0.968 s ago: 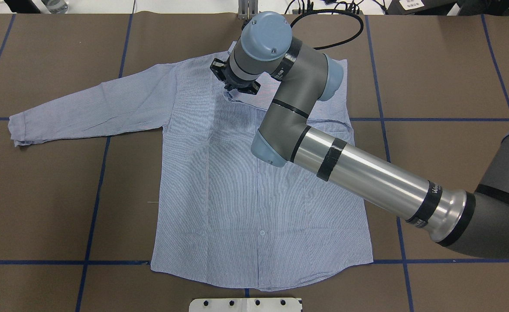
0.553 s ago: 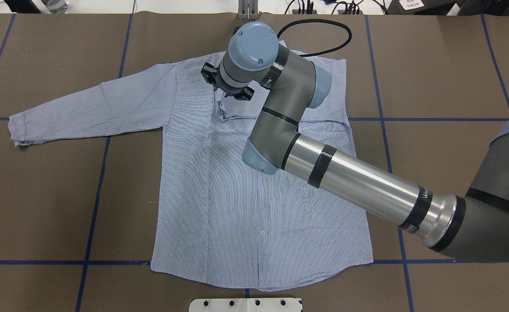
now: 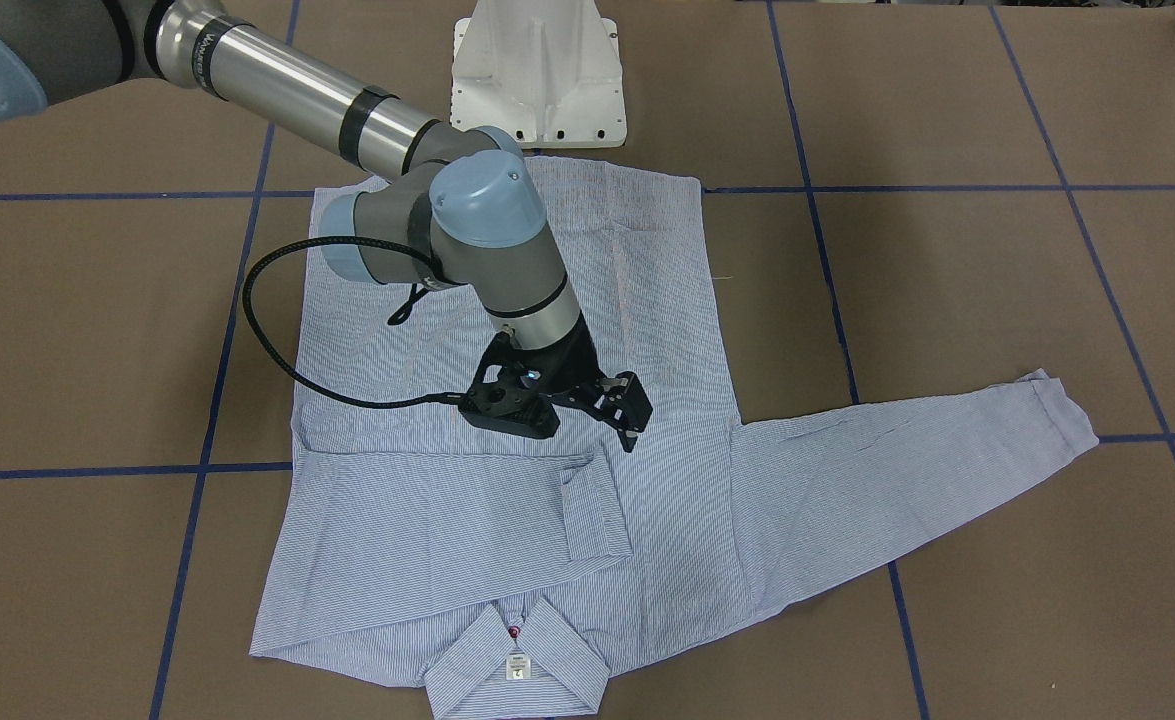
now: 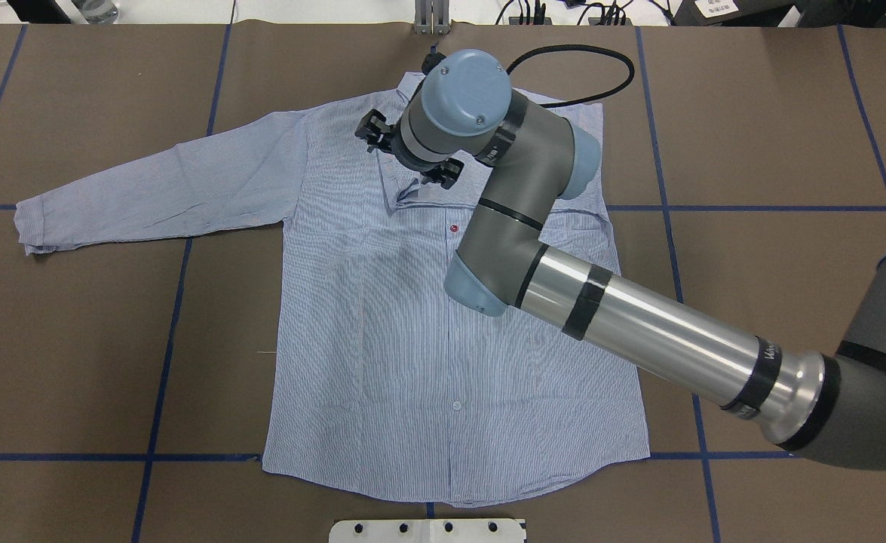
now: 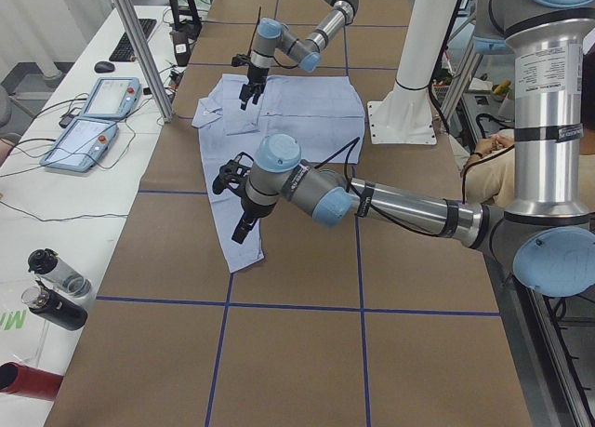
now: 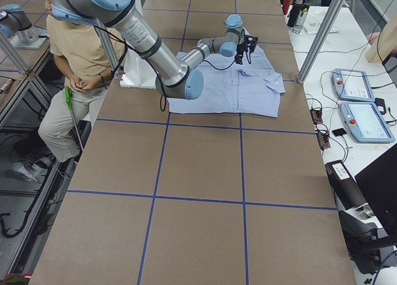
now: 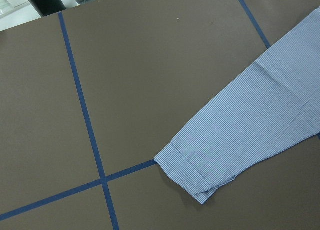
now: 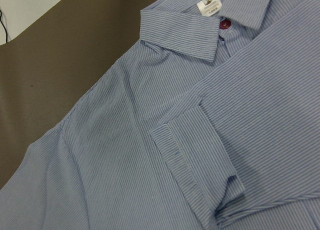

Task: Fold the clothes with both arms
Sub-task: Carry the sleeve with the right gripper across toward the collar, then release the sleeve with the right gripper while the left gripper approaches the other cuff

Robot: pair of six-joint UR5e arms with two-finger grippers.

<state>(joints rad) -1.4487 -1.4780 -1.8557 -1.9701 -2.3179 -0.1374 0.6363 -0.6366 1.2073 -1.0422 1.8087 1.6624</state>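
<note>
Nearest the robot's white pedestal base (image 3: 537, 70), the hem of the light blue striped shirt (image 4: 427, 339) lies flat on the brown table (image 4: 73, 339). The shirt is front up, with the collar (image 3: 567, 660) at the far edge. Over the shirt's body the right arm (image 4: 639, 332) reaches forward and bends above the chest. The right gripper (image 3: 629, 425) hangs tip-down over the cloth; its fingers are parted wide. Just beyond it the right sleeve (image 3: 427, 500) is folded across the chest, and the right cuff (image 8: 195, 175) ends near the button line, slightly rumpled. Farther on, a red button (image 8: 225, 23) sits at the neck below the small white label (image 8: 209, 3). Out to the robot's left the other sleeve (image 4: 164, 188) stretches straight, with the left cuff (image 7: 192, 175) beside a crossing of blue tape lines (image 7: 85, 120). The left arm (image 5: 400, 204) holds the left gripper (image 5: 244, 227) above that cuff; parted or closed, I cannot tell
</note>
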